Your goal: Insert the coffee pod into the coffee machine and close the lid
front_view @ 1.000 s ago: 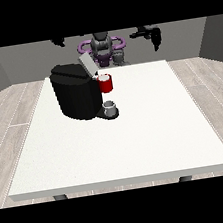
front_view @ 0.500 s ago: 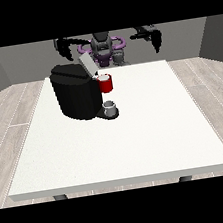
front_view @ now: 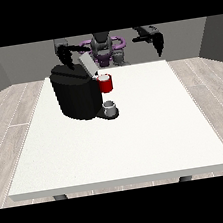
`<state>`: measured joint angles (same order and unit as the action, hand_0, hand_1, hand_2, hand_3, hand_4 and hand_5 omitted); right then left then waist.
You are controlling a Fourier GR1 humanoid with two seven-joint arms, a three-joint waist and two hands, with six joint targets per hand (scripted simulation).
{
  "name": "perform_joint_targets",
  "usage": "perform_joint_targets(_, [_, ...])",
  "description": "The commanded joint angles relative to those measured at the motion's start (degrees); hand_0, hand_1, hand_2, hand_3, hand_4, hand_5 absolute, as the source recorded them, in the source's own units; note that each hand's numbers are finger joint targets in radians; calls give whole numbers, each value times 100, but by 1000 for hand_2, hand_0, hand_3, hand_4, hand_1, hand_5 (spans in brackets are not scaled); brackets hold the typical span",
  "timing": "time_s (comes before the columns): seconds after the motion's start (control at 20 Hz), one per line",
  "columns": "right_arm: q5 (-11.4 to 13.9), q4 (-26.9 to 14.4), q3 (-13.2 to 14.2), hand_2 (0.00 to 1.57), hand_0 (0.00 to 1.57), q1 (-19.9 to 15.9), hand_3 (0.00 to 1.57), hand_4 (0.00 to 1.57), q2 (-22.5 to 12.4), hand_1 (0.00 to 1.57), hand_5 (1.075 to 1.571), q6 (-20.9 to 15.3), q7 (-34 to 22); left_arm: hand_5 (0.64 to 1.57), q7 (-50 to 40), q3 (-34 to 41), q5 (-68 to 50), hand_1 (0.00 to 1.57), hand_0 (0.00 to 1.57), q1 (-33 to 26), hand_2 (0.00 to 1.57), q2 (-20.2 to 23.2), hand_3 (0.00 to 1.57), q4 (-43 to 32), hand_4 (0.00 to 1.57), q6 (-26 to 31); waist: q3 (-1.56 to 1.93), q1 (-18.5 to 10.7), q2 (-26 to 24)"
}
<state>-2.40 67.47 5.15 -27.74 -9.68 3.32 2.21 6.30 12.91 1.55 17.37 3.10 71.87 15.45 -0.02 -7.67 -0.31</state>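
The black coffee machine [front_view: 76, 96] stands on the left half of the white table [front_view: 153, 137]. Its grey lid [front_view: 87, 64] is tilted up and open, and a red part [front_view: 106, 83] sticks out at its front. Below that part a small grey cup-shaped piece [front_view: 110, 107] sits on the machine's base; I cannot tell whether it is the pod. The hand at the view's left [front_view: 65, 56] hangs just above the machine's back top, fingers pointing down, holding nothing. The hand at the view's right [front_view: 158, 42] hovers over the table's far right edge, fingers relaxed and empty.
The robot's torso [front_view: 105, 48] stands behind the table's far edge. Wide bare tabletop stretches in front of and to the right of the machine. Wooden floor surrounds the table.
The hand at the view's left has come down and inward, towards the top of the machine. The hand at the view's right has dropped slightly. The machine and lid have not moved.
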Motion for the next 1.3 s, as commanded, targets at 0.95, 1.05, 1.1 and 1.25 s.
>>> perform_joint_targets(0.95, [388, -1068, -24, 0, 0, -1090, 0, 0, 82, 0, 1571, 75, 413, 1571, -310, -283, -304, 0, 0, -110, 0, 176, 0, 768, 0, -404, 2, 39, 534])
perform_joint_targets(1.05, [330, -1003, 17, 0, 0, -1368, 0, 0, 70, 0, 1571, 82, 89, 1571, -252, -199, -375, 0, 0, -88, 0, 291, 0, 628, 0, -357, 2, 84, 489])
perform_joint_targets(1.1, [517, -854, -184, 0, 0, -1388, 0, 0, 263, 0, 1571, -135, 117, 1571, 289, -94, -264, 0, 0, -230, 0, 432, 0, 323, 0, -257, 0, 101, 634])
perform_joint_targets(1.25, [551, -986, -305, 0, 0, -1035, 0, 114, 309, 0, 1571, 107, 199, 1571, -602, -218, -461, 0, 0, -253, 0, 282, 0, 755, 0, -397, 3, 90, 179])
